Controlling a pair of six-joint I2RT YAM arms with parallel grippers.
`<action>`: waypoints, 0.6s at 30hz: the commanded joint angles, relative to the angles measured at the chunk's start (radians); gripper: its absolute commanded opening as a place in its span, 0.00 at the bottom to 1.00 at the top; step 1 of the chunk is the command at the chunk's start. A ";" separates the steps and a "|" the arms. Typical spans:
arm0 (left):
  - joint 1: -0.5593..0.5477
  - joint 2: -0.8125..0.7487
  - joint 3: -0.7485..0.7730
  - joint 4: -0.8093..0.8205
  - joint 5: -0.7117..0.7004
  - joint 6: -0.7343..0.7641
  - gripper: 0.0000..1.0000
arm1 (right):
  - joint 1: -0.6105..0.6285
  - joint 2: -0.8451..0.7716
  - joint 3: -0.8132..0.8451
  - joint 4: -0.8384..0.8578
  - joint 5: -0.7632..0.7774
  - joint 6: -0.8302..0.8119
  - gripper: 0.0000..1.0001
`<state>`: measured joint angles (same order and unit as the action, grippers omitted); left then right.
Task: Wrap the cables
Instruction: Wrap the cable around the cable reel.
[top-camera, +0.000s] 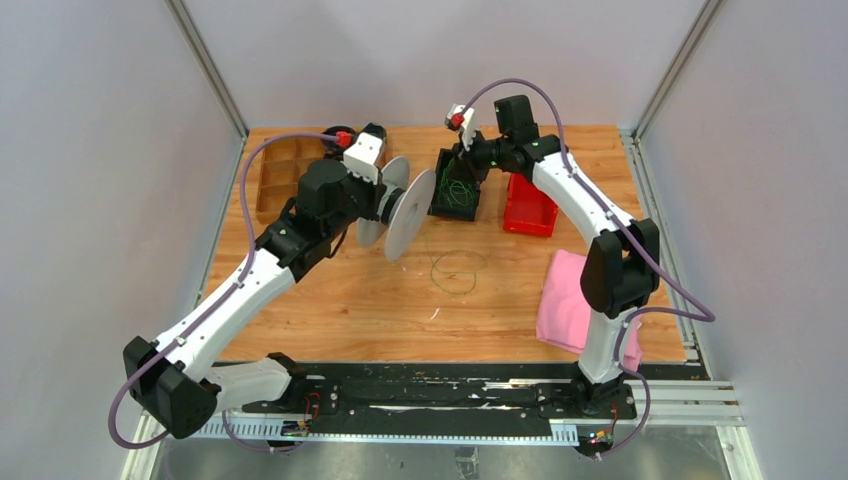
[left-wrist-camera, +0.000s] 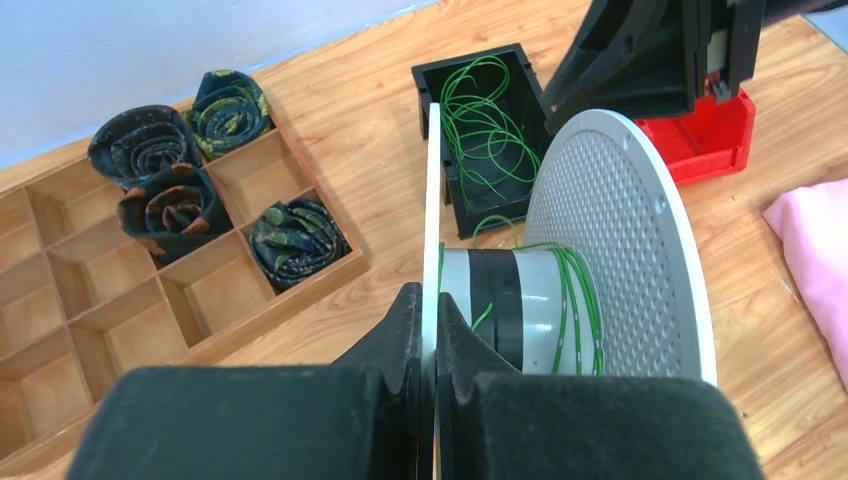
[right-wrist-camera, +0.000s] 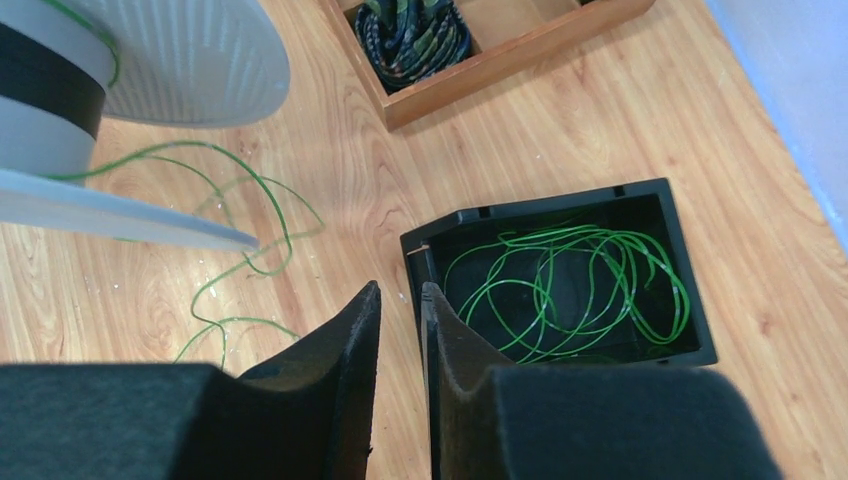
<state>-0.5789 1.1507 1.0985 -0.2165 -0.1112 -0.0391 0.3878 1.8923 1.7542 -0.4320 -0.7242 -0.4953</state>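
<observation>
My right gripper (right-wrist-camera: 400, 295) hangs over the corner of the black box (right-wrist-camera: 560, 200), the fingers only a little apart and nothing between them. The cables (right-wrist-camera: 565, 290) lie inside this box, to the right of my fingertips, and the tangle stretches along the box's length. My left gripper (left-wrist-camera: 430, 312) is clamped on the flange of the grey spool (left-wrist-camera: 500, 310), so I judge the right one is the nearer.

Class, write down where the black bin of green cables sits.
Top view: the black bin sits far centre, between the grey spool (left) and the red bin (right).
</observation>
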 joint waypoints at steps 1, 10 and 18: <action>0.013 -0.021 0.063 0.053 0.005 -0.027 0.00 | -0.016 -0.003 -0.051 0.038 -0.019 0.038 0.23; 0.029 -0.002 0.133 0.009 -0.043 -0.057 0.00 | -0.076 -0.029 -0.194 0.233 -0.066 0.487 0.45; 0.044 0.018 0.167 -0.006 -0.050 -0.099 0.00 | -0.074 -0.070 -0.403 0.497 -0.170 0.686 0.57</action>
<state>-0.5449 1.1618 1.2171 -0.2718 -0.1478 -0.0998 0.3145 1.8893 1.4258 -0.1089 -0.8196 0.0570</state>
